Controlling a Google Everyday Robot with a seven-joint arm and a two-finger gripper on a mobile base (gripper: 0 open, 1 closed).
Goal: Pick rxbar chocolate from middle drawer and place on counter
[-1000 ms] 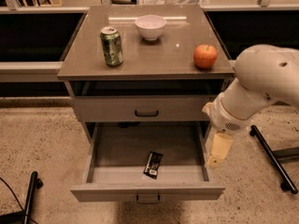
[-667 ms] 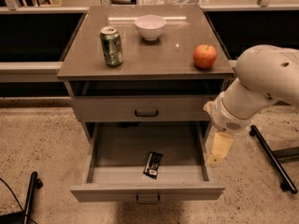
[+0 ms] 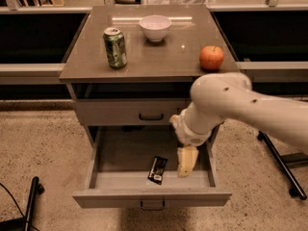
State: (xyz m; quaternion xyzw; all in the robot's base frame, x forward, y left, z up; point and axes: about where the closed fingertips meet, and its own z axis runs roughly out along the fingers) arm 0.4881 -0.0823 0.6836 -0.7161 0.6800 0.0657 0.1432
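Swinging left, the gripper [image 3: 186, 160] reached 3 o'clock of the bar [image 3: 157, 170], so a grab looked near. The gripper was wide open.

No readable text, green can [image 3: 115, 47] and rxbar chocolate [image 3: 157, 170] markings illegible

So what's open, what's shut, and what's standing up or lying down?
Wide grey middle drawer: pulled open.
Grey upper drawer with black handle: shut.
Black-wrapped rxbar chocolate: lying flat in the open drawer.
Green drink can: upright on glossy grey-brown counter.
White bowl: upright.
Pale gripper: over open drawer, beside bar, apart.
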